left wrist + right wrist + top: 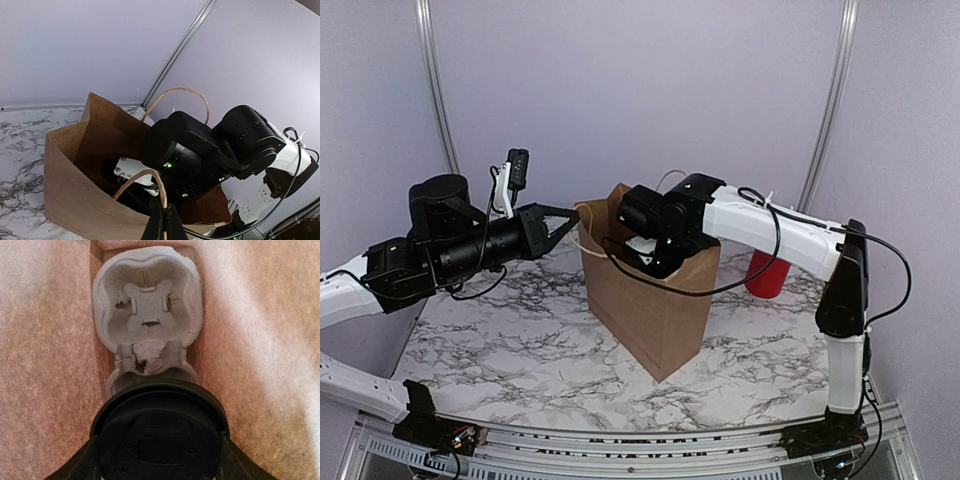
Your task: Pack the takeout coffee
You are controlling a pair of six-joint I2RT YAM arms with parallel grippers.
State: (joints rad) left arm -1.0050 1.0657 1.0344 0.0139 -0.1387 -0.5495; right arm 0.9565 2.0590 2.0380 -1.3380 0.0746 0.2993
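Note:
A brown paper bag [655,310] stands in the middle of the marble table. My left gripper [576,216] is shut on the bag's near paper handle [135,179], its closed tips [164,212] pinching the loop at the bag's left rim. My right gripper [655,258] reaches down into the bag's mouth. In the right wrist view, the takeout coffee's round black lid [160,437] sits between my right fingers [75,467], which press on both its sides. Below it lies a grey pulp cup carrier [147,305] on the bag's floor, its far socket empty. The cup body is hidden under the lid.
A red cup [767,275] stands on the table behind the bag, under the right arm. The bag's brown walls [45,365] close in on both sides of the right gripper. The bag's far handle [180,92] arches above the right wrist.

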